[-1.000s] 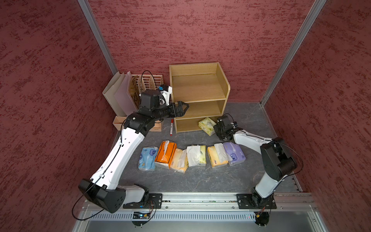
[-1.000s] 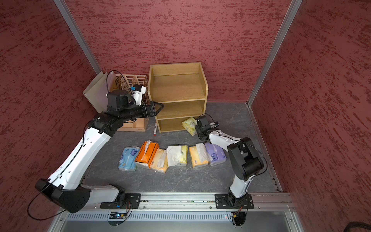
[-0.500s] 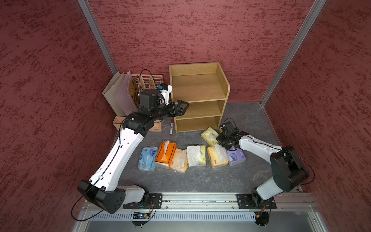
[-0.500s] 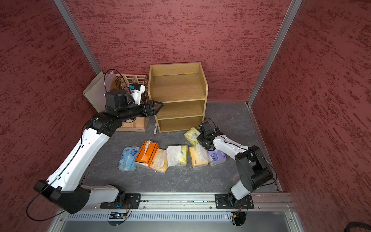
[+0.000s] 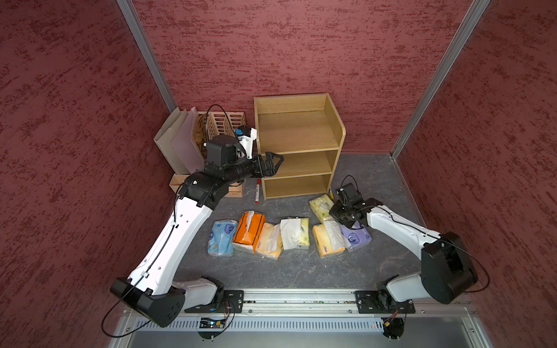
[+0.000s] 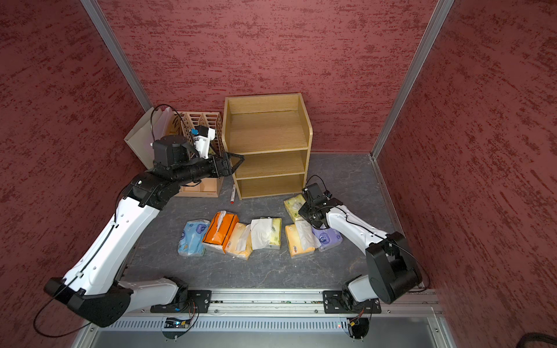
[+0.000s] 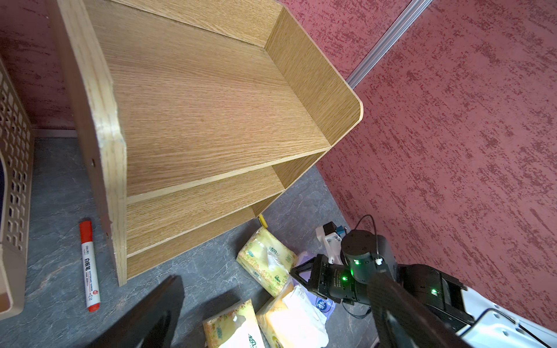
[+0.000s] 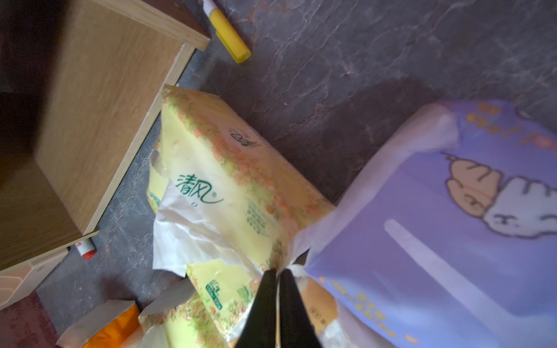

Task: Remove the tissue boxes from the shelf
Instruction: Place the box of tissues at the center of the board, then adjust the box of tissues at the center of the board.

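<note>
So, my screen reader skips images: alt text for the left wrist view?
Wooden shelf with bare tiers. Tissue packs lie on the grey floor before it, the right gripper beside one; a red marker lies nearby.

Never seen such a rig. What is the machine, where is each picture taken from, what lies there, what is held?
Two robot arms stand on a rail. Both top views look down on the scene; each wrist view comes from a camera on an arm. The shelf is empty; seven tissue packs lie on the surface, a red marker beside the shelf. The left hand hangs open, empty. The right hand sits at a corner of the yellow-green pack nearest the shelf; grip unclear.
</note>
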`<action>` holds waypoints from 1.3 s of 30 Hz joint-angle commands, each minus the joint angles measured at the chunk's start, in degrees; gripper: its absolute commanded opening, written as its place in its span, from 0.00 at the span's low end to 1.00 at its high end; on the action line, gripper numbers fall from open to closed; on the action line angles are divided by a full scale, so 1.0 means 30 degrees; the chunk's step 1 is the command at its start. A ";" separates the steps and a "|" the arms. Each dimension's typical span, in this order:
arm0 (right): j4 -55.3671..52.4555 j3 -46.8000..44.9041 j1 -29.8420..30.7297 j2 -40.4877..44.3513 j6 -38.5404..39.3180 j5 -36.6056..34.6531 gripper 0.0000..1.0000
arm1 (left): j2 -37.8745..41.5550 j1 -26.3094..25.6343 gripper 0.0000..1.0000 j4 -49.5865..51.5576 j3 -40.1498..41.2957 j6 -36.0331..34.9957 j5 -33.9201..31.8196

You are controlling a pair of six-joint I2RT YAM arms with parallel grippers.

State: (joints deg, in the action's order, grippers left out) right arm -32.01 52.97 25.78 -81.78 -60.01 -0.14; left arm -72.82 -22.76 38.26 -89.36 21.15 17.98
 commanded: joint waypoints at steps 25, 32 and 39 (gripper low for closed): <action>0.2953 0.4264 -0.3265 -0.5792 0.2885 0.4722 0.44 | 0.1384 0.2952 1.00 0.0645 0.0402 0.2538 -0.1179; 0.6205 0.1245 -0.2445 -0.4905 0.0233 0.5152 0.46 | 0.1501 0.3317 1.00 0.1182 0.0260 0.2357 -0.2467; 0.4871 0.1834 -0.2494 -0.3222 0.1905 0.4061 0.54 | 0.1832 0.3657 1.00 0.1610 0.0425 0.1547 -0.4253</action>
State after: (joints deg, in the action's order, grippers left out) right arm -16.95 55.88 18.28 -95.72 -56.97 13.82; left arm -69.12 -12.38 42.44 -88.71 27.77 9.10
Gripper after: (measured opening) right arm 0.526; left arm 0.997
